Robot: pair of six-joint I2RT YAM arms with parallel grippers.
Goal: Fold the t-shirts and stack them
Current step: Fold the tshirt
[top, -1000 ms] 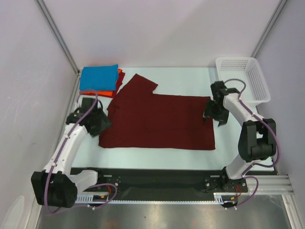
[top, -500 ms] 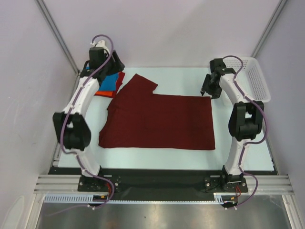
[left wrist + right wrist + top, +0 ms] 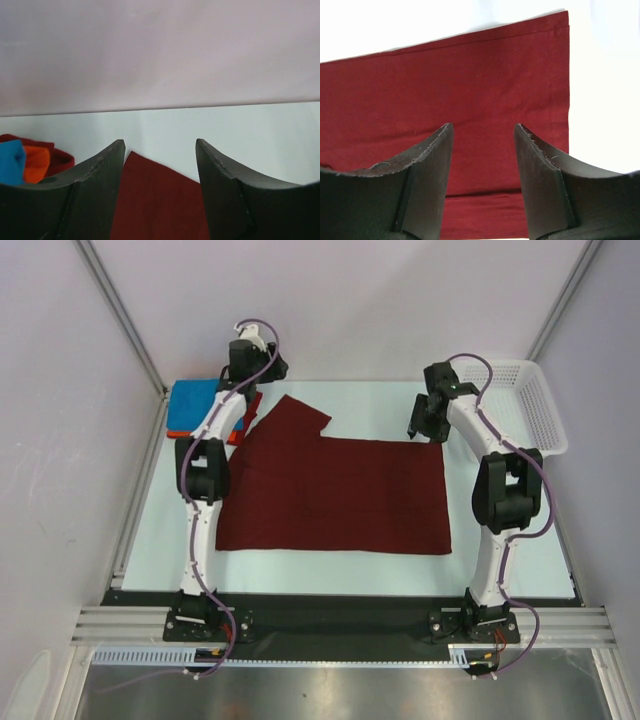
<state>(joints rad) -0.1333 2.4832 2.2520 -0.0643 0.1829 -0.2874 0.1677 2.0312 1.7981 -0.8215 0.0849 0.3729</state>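
Maroon t-shirt (image 3: 335, 495) stretches left-right; both jaws gape empty over its far edge, left gripper (image 3: 160, 142) at the sleeve tip (image 3: 150, 195), right gripper (image 3: 483, 126) near the hem corner (image 3: 559, 30).

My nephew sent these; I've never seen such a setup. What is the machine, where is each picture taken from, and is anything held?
Two robot arms are bolted to a table. The wide picture looks down from above; the close-ups come from a camera on each wrist. A maroon t-shirt lies flat; a blue t-shirt and an orange-red t-shirt are piled far left; a white basket stands far right. The left tool and right tool hang open near the maroon shirt's far edge, holding nothing.
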